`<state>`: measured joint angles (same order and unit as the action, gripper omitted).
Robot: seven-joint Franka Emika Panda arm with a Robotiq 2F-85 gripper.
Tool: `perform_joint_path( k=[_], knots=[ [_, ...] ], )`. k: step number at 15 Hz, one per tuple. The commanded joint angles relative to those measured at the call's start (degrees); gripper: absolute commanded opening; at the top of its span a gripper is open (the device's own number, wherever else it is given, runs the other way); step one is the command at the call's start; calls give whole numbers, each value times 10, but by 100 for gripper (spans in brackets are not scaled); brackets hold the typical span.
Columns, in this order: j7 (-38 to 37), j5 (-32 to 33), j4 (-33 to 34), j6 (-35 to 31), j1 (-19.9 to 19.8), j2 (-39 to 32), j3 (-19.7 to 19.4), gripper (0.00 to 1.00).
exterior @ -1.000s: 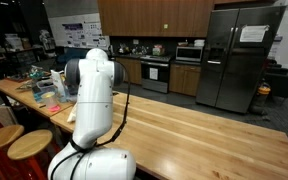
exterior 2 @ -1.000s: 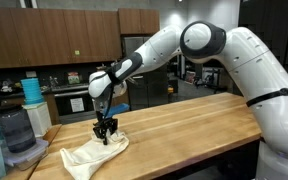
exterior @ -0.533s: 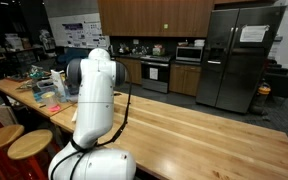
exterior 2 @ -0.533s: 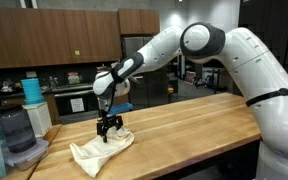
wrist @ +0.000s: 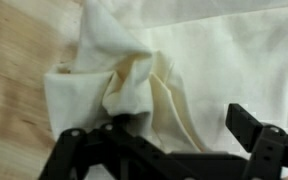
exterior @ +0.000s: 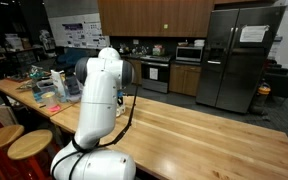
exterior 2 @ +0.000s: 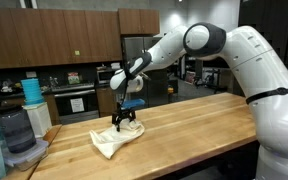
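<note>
A crumpled cream cloth [exterior 2: 112, 141] lies on the wooden counter [exterior 2: 199, 120]. My gripper [exterior 2: 126, 119] hangs right over the cloth's right part, pointing down. In the wrist view the cloth [wrist: 199, 60] fills most of the picture, with a bunched fold [wrist: 134, 85] just ahead of the jaws. My gripper [wrist: 159, 138] is open, its two black fingers [wrist: 250, 126] standing wide apart with cloth lying between them, not pinched. In an exterior view my own white arm [exterior: 99, 95] partly hides both gripper and cloth.
A clear plastic container [exterior 2: 19, 132] and a blue stack [exterior 2: 31, 88] stand at the counter's left end. Clutter [exterior: 44, 85] covers the far end of the counter [exterior: 204, 130]. Wooden stools [exterior: 26, 146] stand beside it. Kitchen cabinets and a fridge [exterior: 239, 60] lie behind.
The arm has moved to the right, dragging the cloth along the counter. The jaws have gone from pinching the cloth to standing wide open.
</note>
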<state>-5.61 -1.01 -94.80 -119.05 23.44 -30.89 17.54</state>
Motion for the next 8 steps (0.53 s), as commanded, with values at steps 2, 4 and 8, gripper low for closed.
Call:
perform_joint_path(
  k=[2,4,8],
  knots=[
    [-3,-43,-96,-84,-52,65,-28,100],
    [-7,-59,-132,-122,-73,83,-40,100],
    [-12,-76,-199,-184,-108,124,-62,100]
  ],
)
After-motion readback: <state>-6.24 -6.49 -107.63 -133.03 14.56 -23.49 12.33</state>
